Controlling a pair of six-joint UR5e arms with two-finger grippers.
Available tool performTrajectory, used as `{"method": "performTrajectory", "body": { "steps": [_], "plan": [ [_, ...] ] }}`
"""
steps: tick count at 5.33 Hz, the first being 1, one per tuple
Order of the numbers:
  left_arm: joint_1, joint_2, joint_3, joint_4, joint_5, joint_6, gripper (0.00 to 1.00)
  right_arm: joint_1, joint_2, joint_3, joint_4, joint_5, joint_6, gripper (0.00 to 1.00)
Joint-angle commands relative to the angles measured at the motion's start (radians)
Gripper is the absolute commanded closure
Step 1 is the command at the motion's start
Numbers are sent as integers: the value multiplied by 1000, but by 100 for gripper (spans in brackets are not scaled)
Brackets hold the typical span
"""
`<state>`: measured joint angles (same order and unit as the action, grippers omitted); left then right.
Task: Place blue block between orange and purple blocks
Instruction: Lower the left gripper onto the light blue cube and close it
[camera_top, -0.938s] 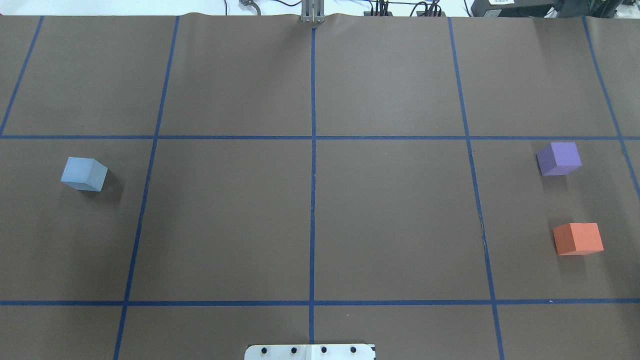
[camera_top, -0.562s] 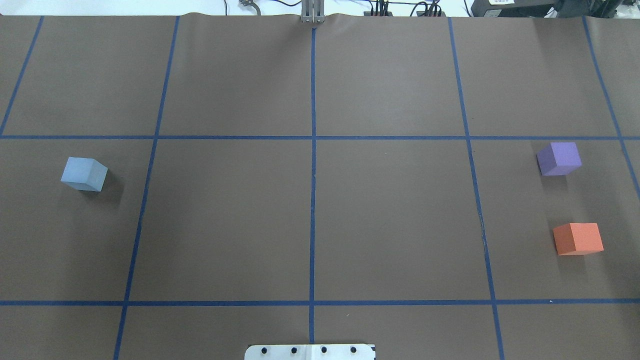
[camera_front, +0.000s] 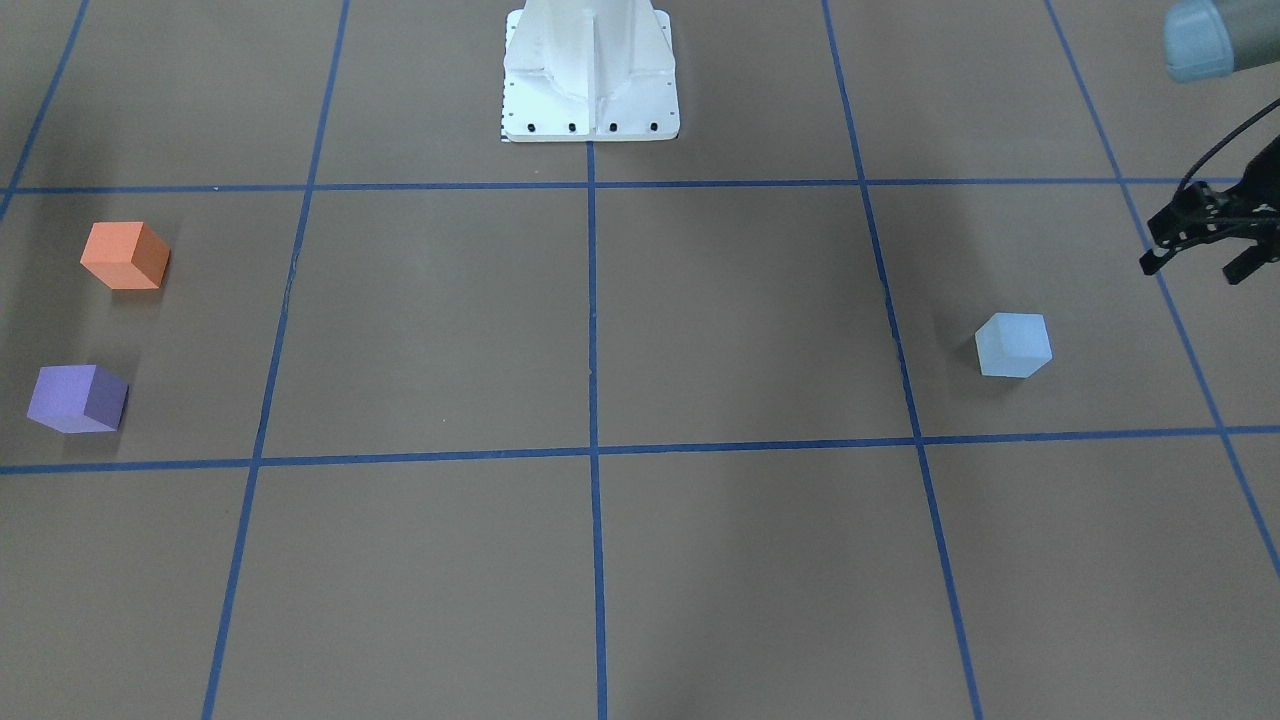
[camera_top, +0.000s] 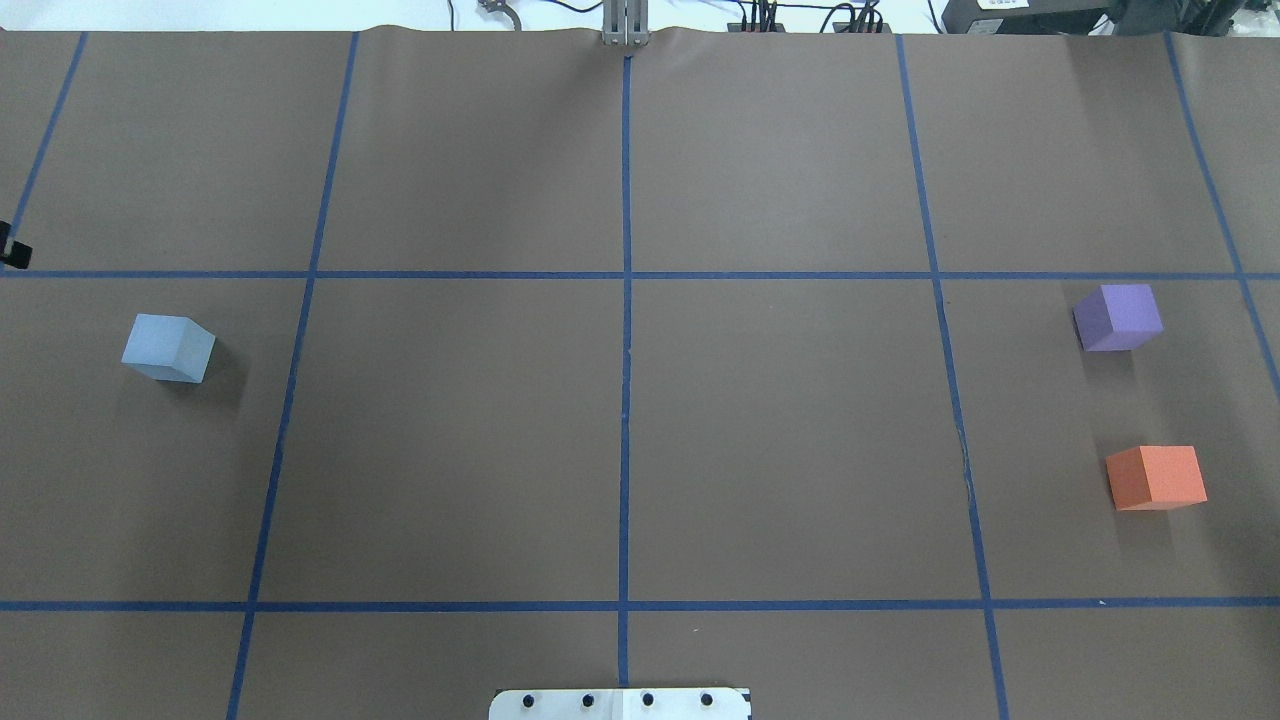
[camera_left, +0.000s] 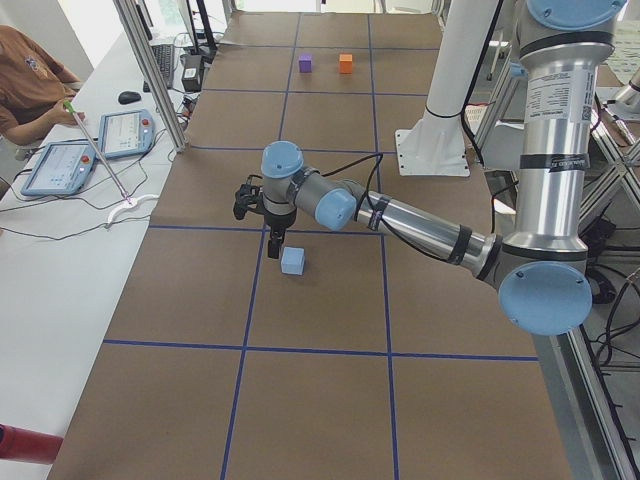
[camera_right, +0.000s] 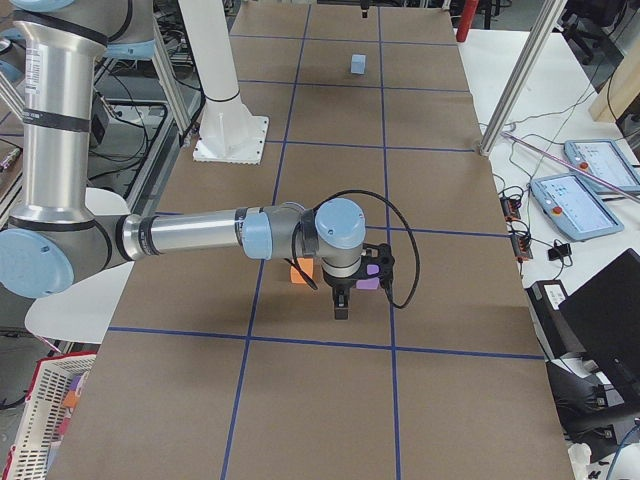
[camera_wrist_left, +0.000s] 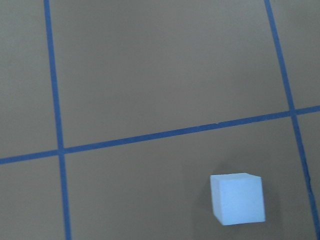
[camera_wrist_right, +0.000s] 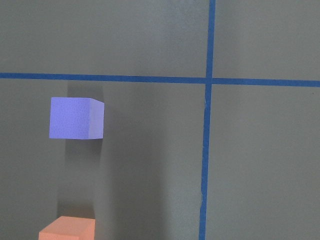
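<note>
Tabletop (camera_top: 780, 430) is brown paper w/ a grid of blue tape lines (camera_top: 625, 400).

Going left to right in the overhead view:
- **Far left edge:** left hand (camera_front: 1195, 266) just pokes in as a dark sliver. Front cam shows it better, hanging above the paper w/ fingers apart and nothing btwn them.
- **Leftmost cell, middle row:** blue block (camera_top: 168, 348) sits flat on the paper, turned a bit off the grid lines, left of the first vertical tape line. The hand is near it but not touching, off to the block's outer side. Left wrist cam has the block low and right in frame, below a tape line.
- **Centre:** white base plate (camera_top: 620, 704) at the bottom edge, on the centre tape line.
- **Far right cell, middle row:** purple block (camera_top: 1118, 317) lies farther from the robot and orange block (camera_top: 1156, 478) nearer, w/ a gap btwn them. The blue block is well apart from both, across the whole tabletop.

Right hand (camera_right: 342, 300) shows only in the right side view. It points down over the area of those two blocks and partly covers them there. Can't tell if its fingers are apart or together. Right wrist cam has the purple block at left and, below it, the orange block cut off by the bottom edge.
</note>
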<state>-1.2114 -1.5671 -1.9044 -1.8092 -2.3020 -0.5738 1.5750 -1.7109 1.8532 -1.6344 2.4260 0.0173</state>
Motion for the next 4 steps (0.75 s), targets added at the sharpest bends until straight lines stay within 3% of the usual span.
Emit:
{"method": "performTrajectory", "body": {
  "steps": [1, 4],
  "plan": [
    [161, 7, 11, -126, 124, -214, 0, -9, 8, -3, -4, 4, 1, 0],
    [266, 5, 74, -191, 244, -250, 0, -9, 13, -8, -2, 4, 1, 0]
  ]
}}
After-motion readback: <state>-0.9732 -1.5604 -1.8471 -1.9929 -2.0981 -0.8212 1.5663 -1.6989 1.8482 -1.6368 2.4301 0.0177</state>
